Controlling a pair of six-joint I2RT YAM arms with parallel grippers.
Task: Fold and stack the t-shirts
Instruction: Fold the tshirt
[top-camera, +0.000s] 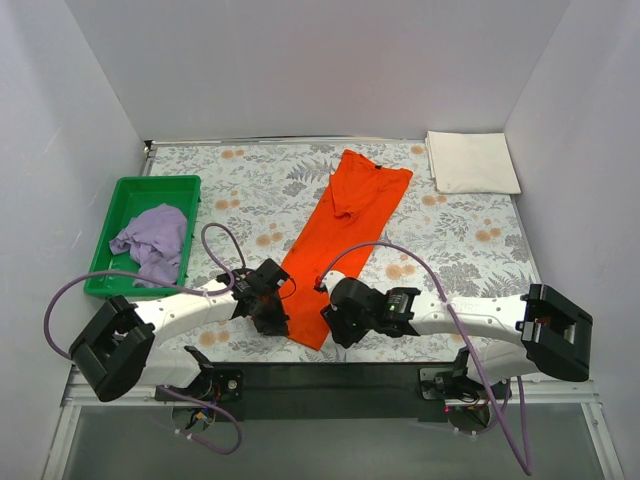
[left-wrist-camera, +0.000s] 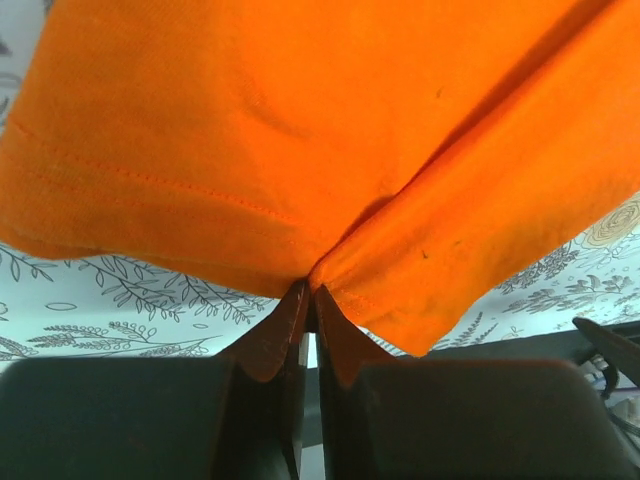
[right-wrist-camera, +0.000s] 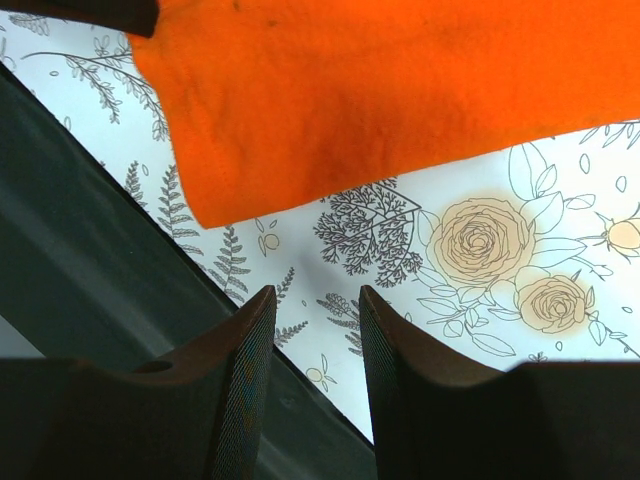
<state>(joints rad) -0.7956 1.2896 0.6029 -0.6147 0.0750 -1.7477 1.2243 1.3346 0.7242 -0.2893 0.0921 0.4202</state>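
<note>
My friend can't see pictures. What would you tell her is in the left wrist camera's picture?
The left tool, two dark fingers pressed together, pinches the hem of a bright orange t-shirt that fills most of the picture. Below the cloth shows a white table cover printed with grey leaves.

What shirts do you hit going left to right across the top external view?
lilac t-shirt, crumpled in the green tray → orange t-shirt, laid out long at centre → cream-white t-shirt, folded at the far right corner.
</note>
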